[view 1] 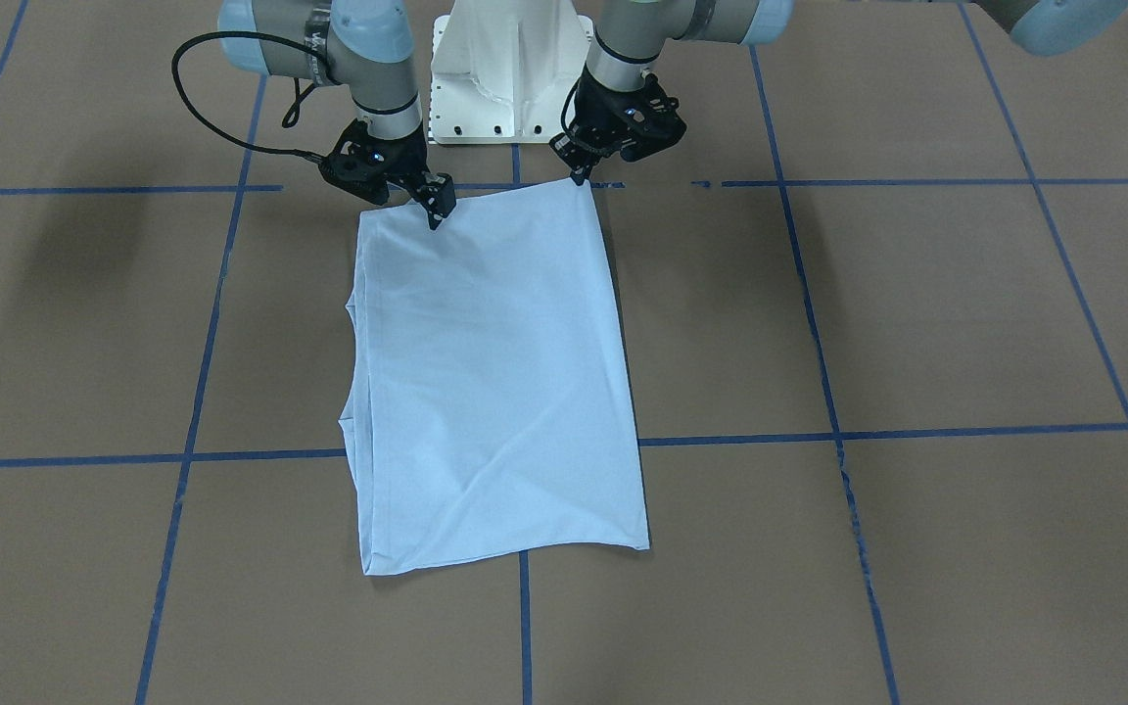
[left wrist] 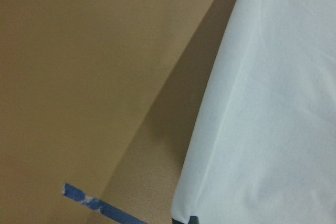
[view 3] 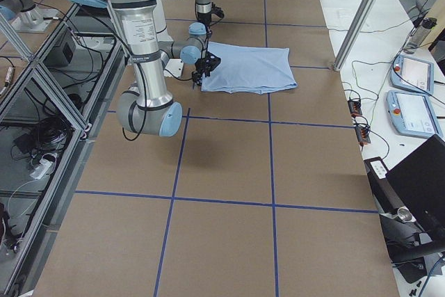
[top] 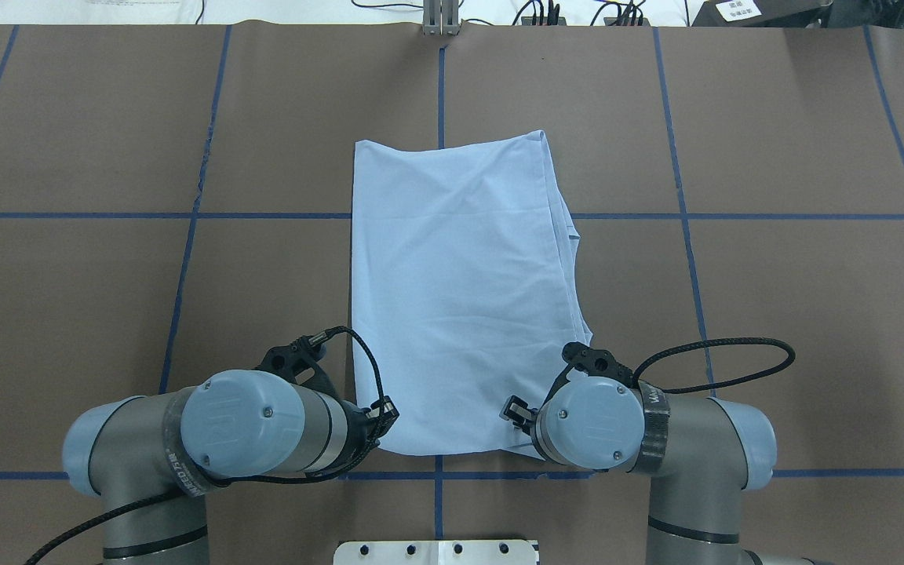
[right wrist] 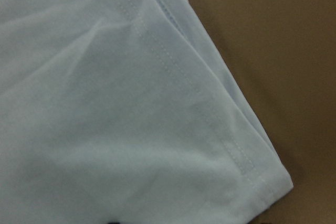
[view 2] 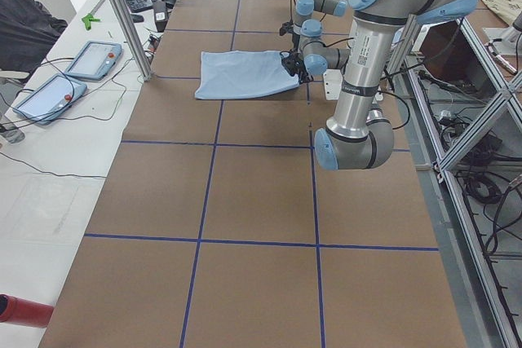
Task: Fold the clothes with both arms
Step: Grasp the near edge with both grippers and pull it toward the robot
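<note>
Brown tabletop (view 1: 916, 313), blue tape grid (view 1: 838, 431). Facing view: folded pale blue T-shirt (view 1: 495, 372) lies centred, my right pincer (view 1: 435, 208) and left pincer (view 1: 579, 168) at its two base-side corners; how far open, I cannot tell. Overhead: open tabletop either side. Right wrist view: stitched hem (right wrist: 184, 77).

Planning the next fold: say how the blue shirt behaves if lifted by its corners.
Likely floppy: the T-shirt lies flat with soft wrinkles, so it should sag between lifted corners. Probably light: thin fabric. Its layers, uneven along one side, may shift.
</note>
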`<state>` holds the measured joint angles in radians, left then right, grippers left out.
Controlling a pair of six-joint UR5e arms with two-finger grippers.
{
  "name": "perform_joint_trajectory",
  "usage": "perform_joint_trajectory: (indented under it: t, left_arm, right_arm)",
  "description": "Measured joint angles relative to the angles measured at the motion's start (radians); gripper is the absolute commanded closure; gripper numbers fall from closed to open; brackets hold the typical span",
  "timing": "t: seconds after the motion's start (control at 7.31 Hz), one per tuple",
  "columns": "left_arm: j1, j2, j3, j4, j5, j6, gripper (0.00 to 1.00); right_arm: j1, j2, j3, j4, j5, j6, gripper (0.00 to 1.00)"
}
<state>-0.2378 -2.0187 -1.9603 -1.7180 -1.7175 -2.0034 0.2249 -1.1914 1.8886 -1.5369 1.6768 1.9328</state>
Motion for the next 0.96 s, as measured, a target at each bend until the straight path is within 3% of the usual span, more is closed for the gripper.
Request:
perform_joint_trajectory:
  t: [0.14,0.55,0.96]
  left_arm:
    - [0.0,0.0,-0.002,0.0,0.0,0.0,1.0]
    - [0.0,0.0,-0.007,0.001,0.0,0.0,1.0]
    - [0.0,0.0,-0.008,0.002,0.0,0.0,1.0]
  right_arm:
    - [0.0,0.0,0.001,0.0,0.0,0.0,0.69]
    - [0.004,0.006,0.009,-0.009,0.003,-0.001,0.96]
    - [0.017,0.016,0.02,-0.014,0.005,-0.003,1.0]
